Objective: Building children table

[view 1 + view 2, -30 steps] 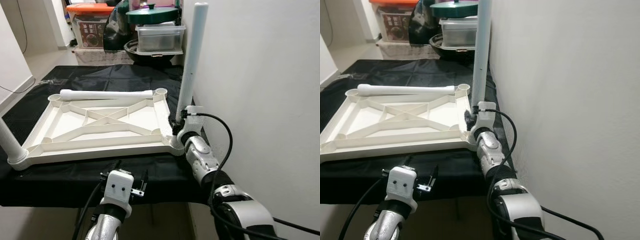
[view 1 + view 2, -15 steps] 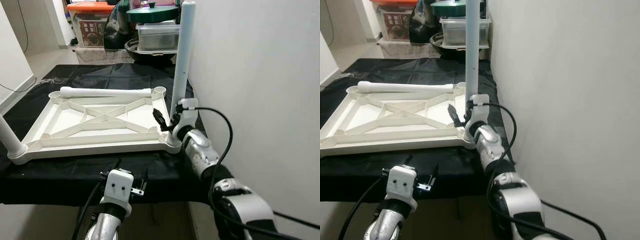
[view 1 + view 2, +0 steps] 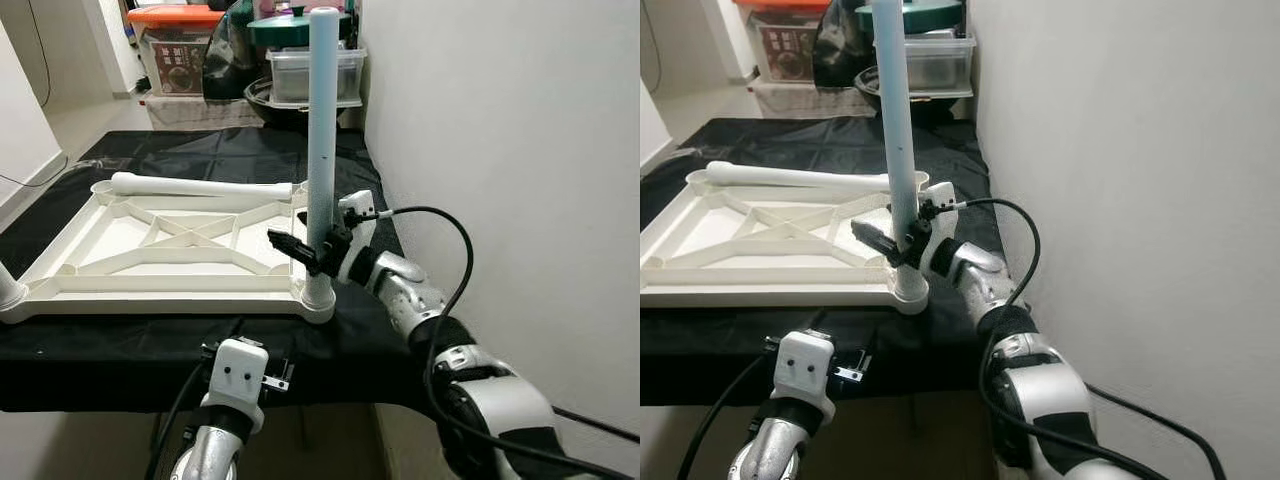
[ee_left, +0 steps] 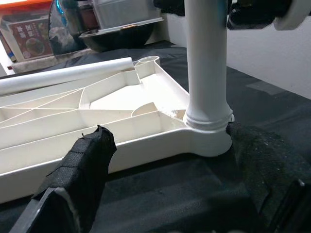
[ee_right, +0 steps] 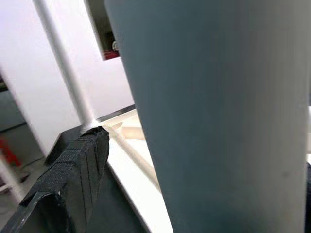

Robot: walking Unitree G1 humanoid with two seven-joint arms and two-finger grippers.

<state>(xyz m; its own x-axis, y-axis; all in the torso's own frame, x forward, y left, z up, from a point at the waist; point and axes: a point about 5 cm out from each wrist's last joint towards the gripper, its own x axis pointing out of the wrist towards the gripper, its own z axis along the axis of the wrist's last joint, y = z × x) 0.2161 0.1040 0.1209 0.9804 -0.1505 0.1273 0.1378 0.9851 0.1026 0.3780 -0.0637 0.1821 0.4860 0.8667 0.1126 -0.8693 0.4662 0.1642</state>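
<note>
One leg between right fingers

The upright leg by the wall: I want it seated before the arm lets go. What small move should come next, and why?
Probably to close on the leg and twist it about its length. The right gripper is open around the upright leg, whose foot stands in the corner socket of the upturned tabletop, with a ring showing at the joint. A spare leg lies across the far rail.

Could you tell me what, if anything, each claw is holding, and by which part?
The right claw is open around the upright table leg low on its shaft, just above the corner socket of the tabletop. The left claw is open, holding nothing.
</note>
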